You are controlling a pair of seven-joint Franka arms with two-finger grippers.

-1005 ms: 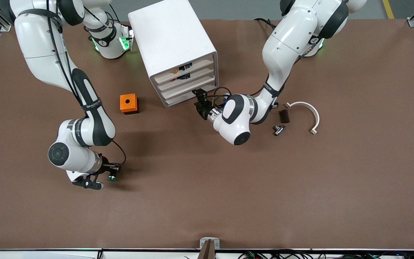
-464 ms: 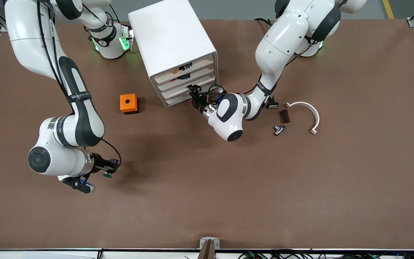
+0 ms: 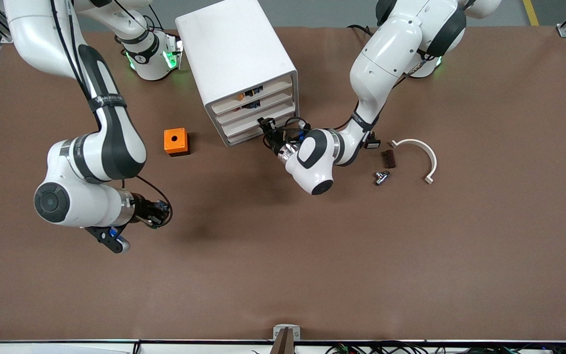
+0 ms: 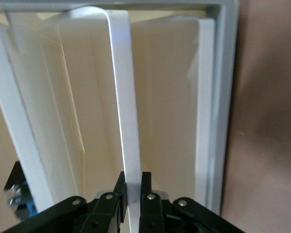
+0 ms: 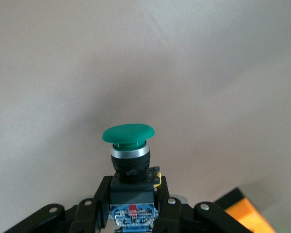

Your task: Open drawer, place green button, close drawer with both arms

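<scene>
Starting at the right arm's end of the table: my right gripper (image 3: 157,216) hangs over bare brown table, shut narrow on the dark body of the button (image 5: 128,145), green cap pointing away from the wrist. A second ago the button was low by the table; the arm has since lifted and turned it, so I judge the pick done and the carry begun.

Next comes an orange cube (image 3: 176,141), then the cabinet (image 3: 234,49) with four white fronts.

My left gripper (image 3: 267,129) has moved in from just short of the cabinet and now pinches the thin white lip of the drawer (image 3: 258,123), third front from the top, fingers nearly closed on it. The drawer stands slightly out from its neighbours, so I judge the pull has just started.

Writing: white lettering on the right arm's black band, and a small label with a red mark on the button body, are both too small for me to read
</scene>
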